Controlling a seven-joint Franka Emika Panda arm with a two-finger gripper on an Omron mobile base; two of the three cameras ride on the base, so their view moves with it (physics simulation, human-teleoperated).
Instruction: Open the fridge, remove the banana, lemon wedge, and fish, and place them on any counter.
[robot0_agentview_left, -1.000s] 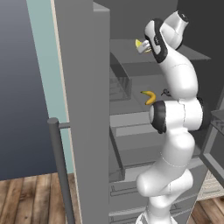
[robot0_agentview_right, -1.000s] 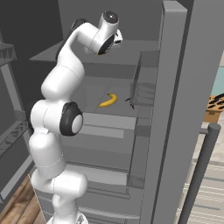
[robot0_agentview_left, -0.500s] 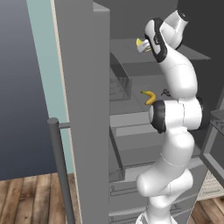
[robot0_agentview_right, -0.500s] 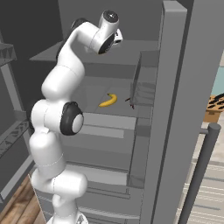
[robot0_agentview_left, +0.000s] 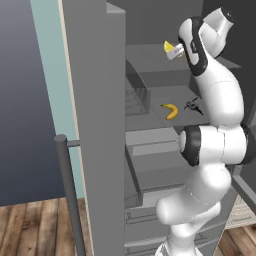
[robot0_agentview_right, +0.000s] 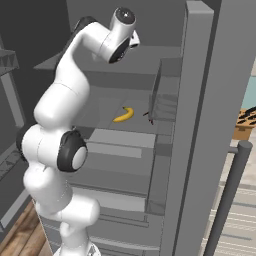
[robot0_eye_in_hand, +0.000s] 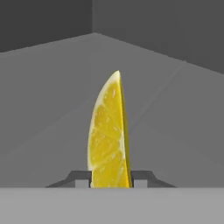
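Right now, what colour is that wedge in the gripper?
Bright yellow: the lemon wedge, clearest in the hand view.

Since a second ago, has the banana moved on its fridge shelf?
No. The banana lies at the same spot on the shelf, the same way beside the fish. The right base view agrees.

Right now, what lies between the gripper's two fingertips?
The lemon wedge, standing on edge, fills the gap in the gripper, with both fingertips pressed against its sides, as the hand view shows.
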